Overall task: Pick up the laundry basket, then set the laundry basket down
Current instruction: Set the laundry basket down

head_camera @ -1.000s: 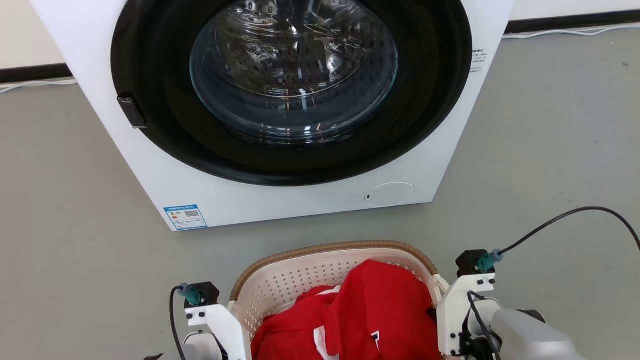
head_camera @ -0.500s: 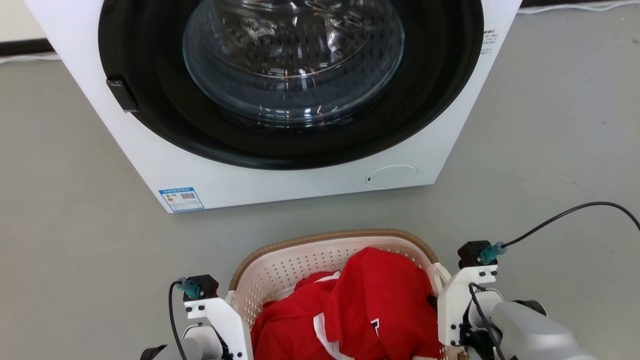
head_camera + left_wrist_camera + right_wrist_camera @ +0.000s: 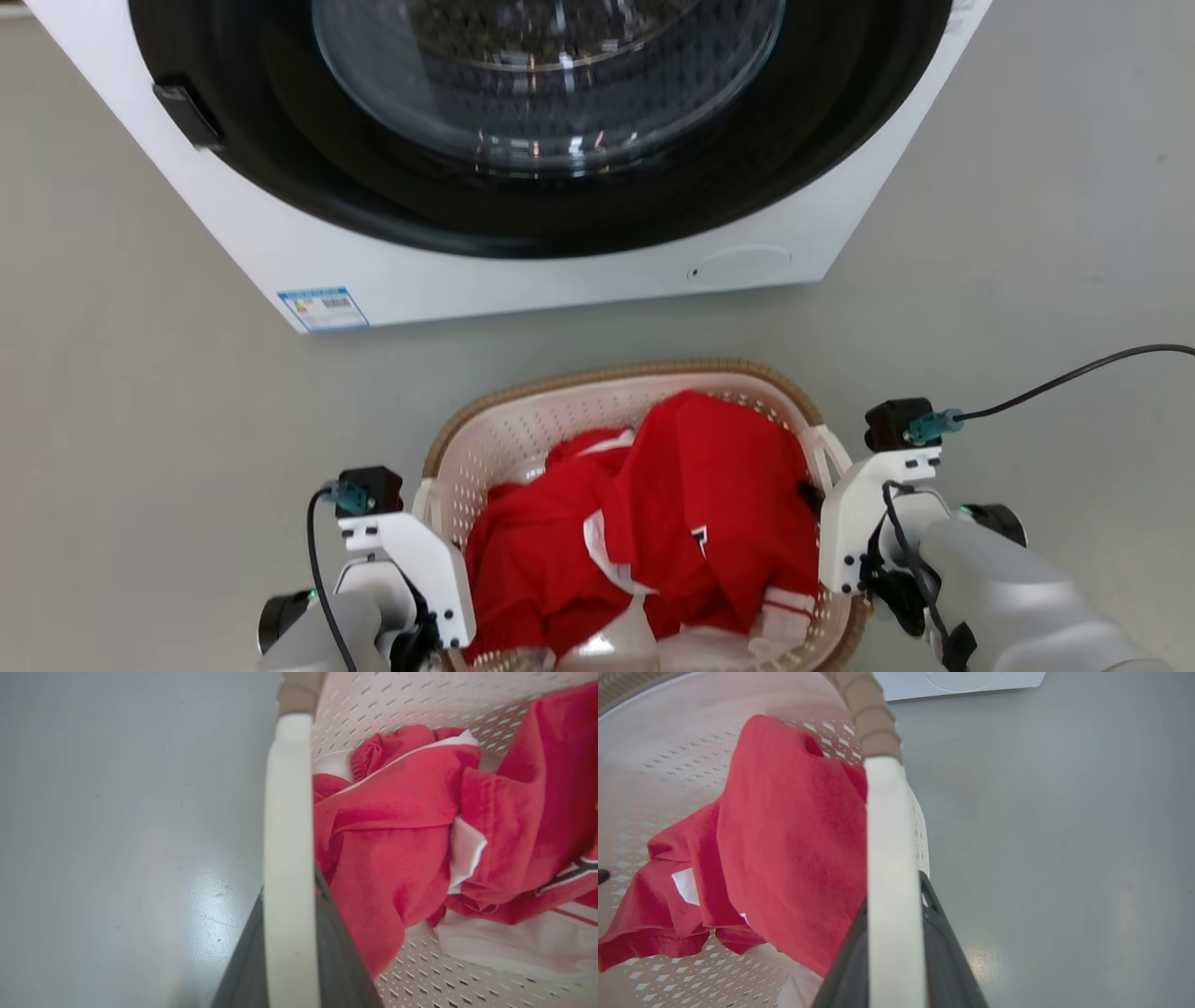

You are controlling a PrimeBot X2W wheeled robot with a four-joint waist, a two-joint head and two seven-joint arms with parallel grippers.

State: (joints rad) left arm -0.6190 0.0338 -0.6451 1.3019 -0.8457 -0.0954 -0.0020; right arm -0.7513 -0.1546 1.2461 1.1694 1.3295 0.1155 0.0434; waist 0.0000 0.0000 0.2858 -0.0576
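Observation:
The laundry basket (image 3: 523, 439) is cream-white and perforated with a tan woven rim, and sits low in the middle of the head view. Red and white clothes (image 3: 672, 513) fill it. My left gripper (image 3: 289, 891) is shut on the basket's left white loop handle (image 3: 287, 812), with one dark finger on each side of it. My right gripper (image 3: 894, 891) is shut on the right white handle (image 3: 889, 835) in the same way. In the head view the white wrist brackets (image 3: 411, 560) (image 3: 854, 513) flank the basket. I cannot tell whether the basket's bottom touches the floor.
The white washing machine (image 3: 523, 271), with its round black-rimmed glass door (image 3: 551, 84), stands on the grey floor (image 3: 140, 420) just beyond the basket. A black cable (image 3: 1074, 378) arcs off my right wrist. Open floor lies to the left and right.
The camera has moved: the washing machine now shows larger and higher, and more of the basket is in the picture. Both grippers hold the handles as before.

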